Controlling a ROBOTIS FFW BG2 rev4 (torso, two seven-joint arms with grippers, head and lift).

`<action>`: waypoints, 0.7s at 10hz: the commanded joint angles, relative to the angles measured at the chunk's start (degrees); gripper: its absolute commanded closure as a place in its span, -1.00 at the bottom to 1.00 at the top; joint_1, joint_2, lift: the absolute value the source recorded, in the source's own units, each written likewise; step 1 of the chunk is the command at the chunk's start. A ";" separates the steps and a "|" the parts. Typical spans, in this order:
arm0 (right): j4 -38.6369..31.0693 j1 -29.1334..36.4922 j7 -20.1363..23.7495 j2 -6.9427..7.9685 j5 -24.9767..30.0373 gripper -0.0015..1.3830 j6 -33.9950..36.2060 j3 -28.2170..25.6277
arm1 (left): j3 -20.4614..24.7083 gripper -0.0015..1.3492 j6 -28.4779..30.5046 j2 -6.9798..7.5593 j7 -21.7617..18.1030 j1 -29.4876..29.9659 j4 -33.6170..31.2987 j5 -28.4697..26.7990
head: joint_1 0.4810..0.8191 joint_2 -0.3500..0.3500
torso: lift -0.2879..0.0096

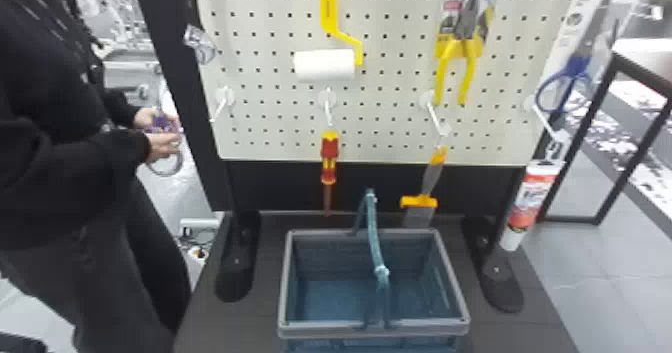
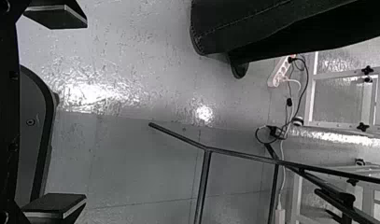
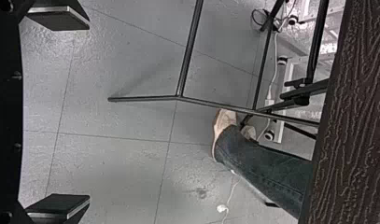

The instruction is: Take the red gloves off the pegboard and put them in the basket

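Note:
The white pegboard [image 1: 272, 149] stands upright behind the basket [image 1: 330, 328] in the head view. The basket is blue-grey and sits on the dark table in front of the board; its thin handle is raised and its blue bottom is visible inside. In the left wrist view my left gripper [image 2: 57, 111] is open, its two black fingers far apart with floor beyond them. My right gripper [image 3: 59, 112] likewise holds nothing in the right wrist view, standing open above the floor, with a dark wood-grained surface farther off.
On the board hang a paint roller [image 1: 325, 65], yellow-handled pliers [image 1: 455, 62], a screwdriver [image 1: 328, 159], a scraper [image 1: 425, 189], blue scissors [image 1: 567, 79] and a tube [image 1: 532, 202]. Black stand feet [image 1: 237, 267] flank the basket. A black metal frame [image 2: 205, 177] stands on the floor.

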 commanded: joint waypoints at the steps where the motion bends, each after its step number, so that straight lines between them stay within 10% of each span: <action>1: 0.00 0.00 0.00 0.00 0.00 -1.00 0.00 0.00 | 0.00 -1.00 0.00 0.00 0.00 0.00 0.00 0.00 | -0.60 0.00 | 0.26; 7: 0.00 0.00 0.00 0.00 0.00 -1.00 0.00 0.00 | 0.00 -1.00 0.00 0.00 0.00 0.00 0.00 0.00 | -0.60 0.00 | 0.26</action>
